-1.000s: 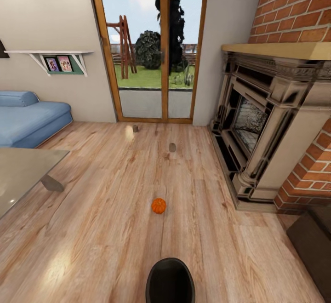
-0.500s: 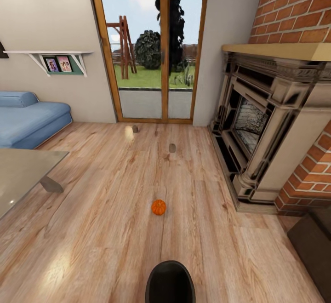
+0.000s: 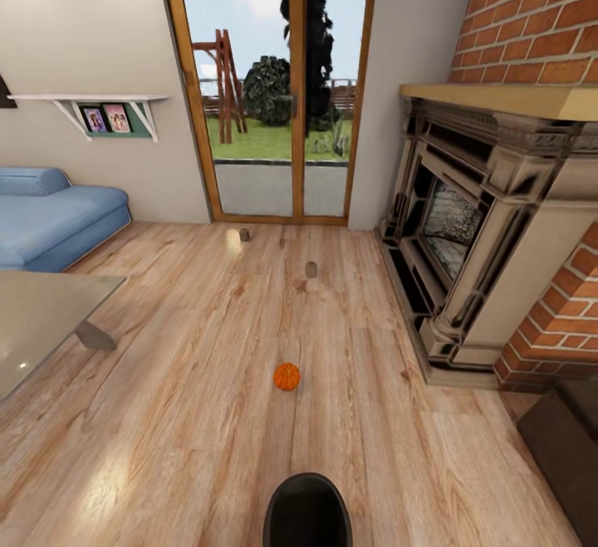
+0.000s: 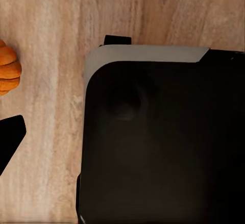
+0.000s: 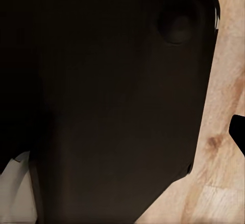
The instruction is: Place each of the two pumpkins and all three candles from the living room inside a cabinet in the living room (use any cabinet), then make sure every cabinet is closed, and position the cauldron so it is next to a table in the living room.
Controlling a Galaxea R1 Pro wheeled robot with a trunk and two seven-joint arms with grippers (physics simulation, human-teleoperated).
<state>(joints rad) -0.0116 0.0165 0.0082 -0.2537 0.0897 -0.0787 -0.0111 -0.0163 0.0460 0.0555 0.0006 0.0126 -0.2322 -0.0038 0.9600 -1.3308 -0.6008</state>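
Black fingertip slivers (image 4: 9,137) (image 5: 238,131) at both wrist views' margins, jaw spread impossible to tell, nothing seen held. Below, dark robot base (image 4: 163,142) over plank floor (image 3: 191,414). Orange pumpkin (image 3: 286,377) mid-floor ahead; two stubby candles (image 3: 311,269) (image 3: 244,234) farther on, toward glass door (image 3: 274,115).

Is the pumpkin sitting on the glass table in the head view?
No, the pumpkin lies on the wooden floor, apart from the table.
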